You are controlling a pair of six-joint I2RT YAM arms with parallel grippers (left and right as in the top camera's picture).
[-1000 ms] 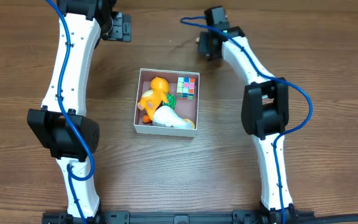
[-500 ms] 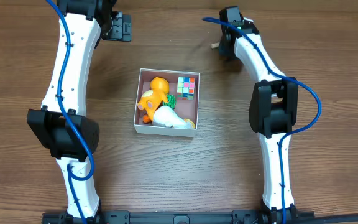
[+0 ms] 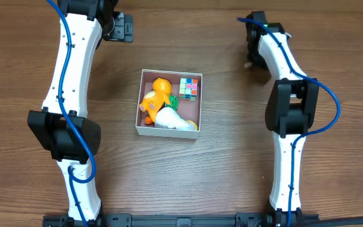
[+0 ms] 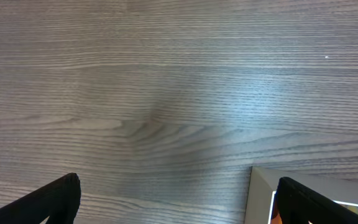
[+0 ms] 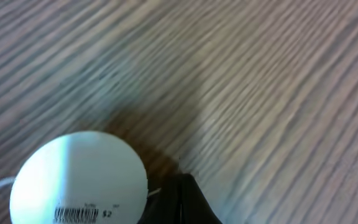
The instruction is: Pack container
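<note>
Fingers of the right arm (image 5: 185, 200) are pressed shut at the upper right of the overhead view, just beside a white round object with a barcode sticker (image 5: 79, 180); whether they pinch any part of it I cannot tell. Fingers of the left arm (image 4: 55, 202) stand wide and empty at the upper left. The shallow square white-walled container (image 3: 167, 131) sits mid-frame, well apart from the round object, and holds an orange plush toy (image 3: 153, 98), a white toy (image 3: 172, 118) and a multicoloured cube (image 3: 188, 88). I judge two risks. Shut fingers could merely shove the round object along the wooden tabletop (image 3: 232, 164) rather than lift it. With little bare floor left, it may perch on the toys and slide over the low wall.
</note>
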